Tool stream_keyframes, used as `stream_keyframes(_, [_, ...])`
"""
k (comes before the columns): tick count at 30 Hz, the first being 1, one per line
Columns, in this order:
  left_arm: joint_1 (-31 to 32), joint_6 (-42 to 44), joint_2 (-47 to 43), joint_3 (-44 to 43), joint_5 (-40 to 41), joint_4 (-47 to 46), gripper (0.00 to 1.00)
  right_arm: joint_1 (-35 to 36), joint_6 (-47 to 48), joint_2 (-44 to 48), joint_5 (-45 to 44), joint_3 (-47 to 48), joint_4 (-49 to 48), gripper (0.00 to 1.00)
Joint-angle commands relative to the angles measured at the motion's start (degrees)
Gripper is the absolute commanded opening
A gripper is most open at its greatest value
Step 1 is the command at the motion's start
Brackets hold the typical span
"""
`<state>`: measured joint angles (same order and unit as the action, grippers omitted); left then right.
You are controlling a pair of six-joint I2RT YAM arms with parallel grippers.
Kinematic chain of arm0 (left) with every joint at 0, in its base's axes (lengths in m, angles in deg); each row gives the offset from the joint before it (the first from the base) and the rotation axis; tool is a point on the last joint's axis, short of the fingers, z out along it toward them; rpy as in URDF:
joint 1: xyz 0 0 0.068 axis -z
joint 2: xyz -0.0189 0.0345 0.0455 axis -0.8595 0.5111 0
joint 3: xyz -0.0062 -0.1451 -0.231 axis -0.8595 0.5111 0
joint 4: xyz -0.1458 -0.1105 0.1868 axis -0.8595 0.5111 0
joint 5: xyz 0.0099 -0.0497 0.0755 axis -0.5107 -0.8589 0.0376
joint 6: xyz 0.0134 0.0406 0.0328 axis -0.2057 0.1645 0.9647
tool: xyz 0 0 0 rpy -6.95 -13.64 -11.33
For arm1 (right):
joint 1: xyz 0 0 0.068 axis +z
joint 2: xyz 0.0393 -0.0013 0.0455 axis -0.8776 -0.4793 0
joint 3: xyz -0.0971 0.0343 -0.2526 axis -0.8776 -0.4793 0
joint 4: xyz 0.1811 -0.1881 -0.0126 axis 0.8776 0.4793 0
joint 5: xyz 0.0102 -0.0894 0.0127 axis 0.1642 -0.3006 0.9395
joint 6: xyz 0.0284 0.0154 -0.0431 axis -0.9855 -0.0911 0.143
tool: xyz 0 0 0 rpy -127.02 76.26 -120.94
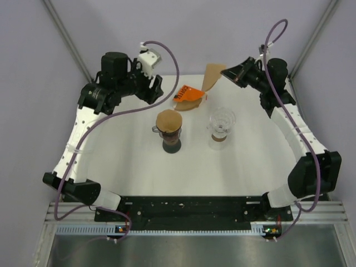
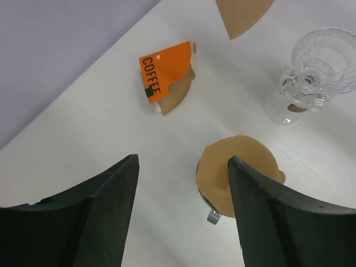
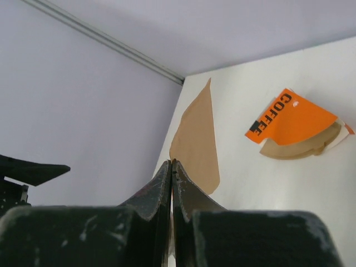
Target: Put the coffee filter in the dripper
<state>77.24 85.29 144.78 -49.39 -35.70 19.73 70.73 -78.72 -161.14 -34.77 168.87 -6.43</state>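
A flat brown coffee filter [image 1: 212,76] hangs pinched in my right gripper [image 1: 225,73] at the table's far edge; in the right wrist view the filter [image 3: 196,142] fans out from the shut fingertips of that gripper [image 3: 172,162]. A clear glass dripper [image 1: 221,121] stands empty at mid-table right, also visible in the left wrist view [image 2: 320,69]. Left of it, a second dripper [image 1: 168,123] on a dark cup holds a brown filter [image 2: 240,167]. My left gripper [image 1: 156,89] is open above the table's far left, its jaws [image 2: 182,161] wide with nothing between them.
An orange pack of filters [image 1: 188,95] marked COFFEE lies at the back centre, between the two grippers, with brown filters sticking out of it [image 2: 177,95]. Purple walls close in the table at the back and sides.
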Motion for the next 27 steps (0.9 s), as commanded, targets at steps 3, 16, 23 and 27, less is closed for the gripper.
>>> stream_keyframes(3, [14.26,18.56,-0.86,-10.16,12.68,4.50,0.70,2.23,-0.93,12.96,-7.07,-3.37,-2.60,0.00])
stream_keyframes(16, [39.94,41.08,-8.52,14.89,29.36,-37.93,0.73,6.01,-6.29,31.07,-15.07,-14.00,-8.05,0.00])
stream_keyframes(23, [43.28,47.67,-2.89,17.52,34.19,-47.95,0.64,6.02,-5.94,36.26,-16.48,-16.29,-7.17,0.00])
stream_keyframes(27, [43.46,45.75,-1.13,16.65,35.78,-53.32,0.63,6.10,-6.29,36.88,-15.69,-17.08,-7.43,0.00])
